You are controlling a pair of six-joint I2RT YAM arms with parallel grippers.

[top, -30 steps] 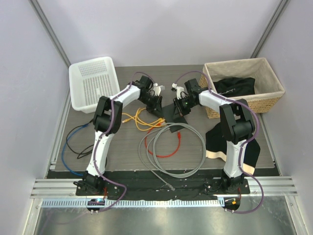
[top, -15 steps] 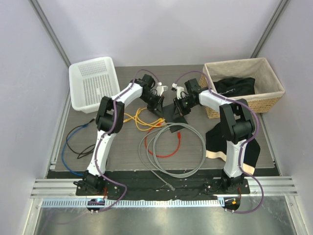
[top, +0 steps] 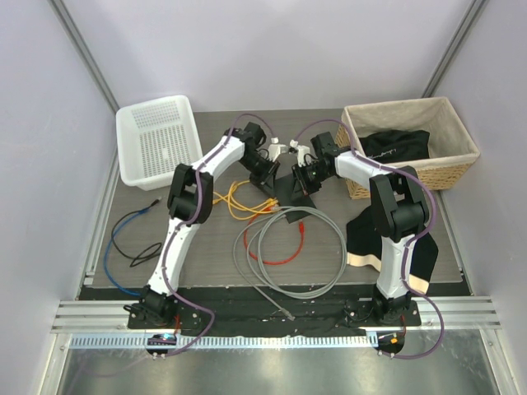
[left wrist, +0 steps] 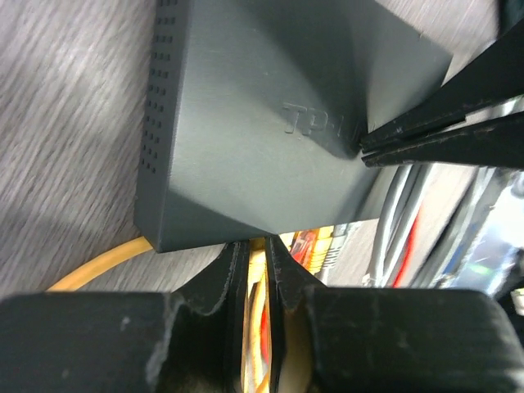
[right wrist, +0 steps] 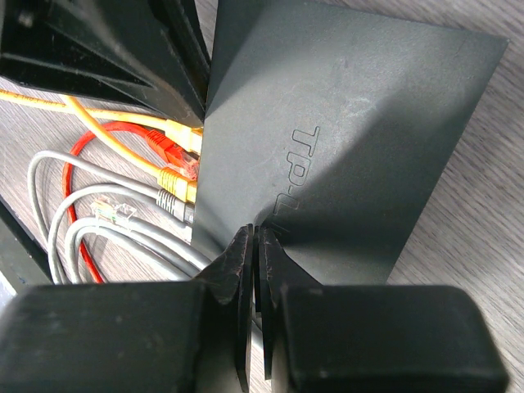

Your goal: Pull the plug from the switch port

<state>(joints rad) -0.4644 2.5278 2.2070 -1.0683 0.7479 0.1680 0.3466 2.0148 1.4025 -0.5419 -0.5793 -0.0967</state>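
Note:
The switch (top: 290,191) is a flat black box lying mid-table, also large in the left wrist view (left wrist: 270,123) and the right wrist view (right wrist: 344,139). Yellow, red and grey plugs sit in the sockets on its near-left edge. My left gripper (top: 269,183) (left wrist: 255,243) is at that edge, shut on the top yellow plug (right wrist: 176,128); yellow shows between its jaws. My right gripper (top: 303,183) (right wrist: 255,233) is shut, its tips resting on the switch's top face with nothing held.
A grey cable (top: 288,255) is coiled in front of the switch, with a red cable (top: 284,257) inside the coil. A white plastic basket (top: 156,140) stands back left, a wicker basket (top: 412,144) back right. A black-and-cream cloth (top: 366,239) lies right; blue and black cables (top: 123,247) left.
The left arm has shifted slightly right toward the switch, and its jaws have closed a little further. The right arm and the switch have not moved.

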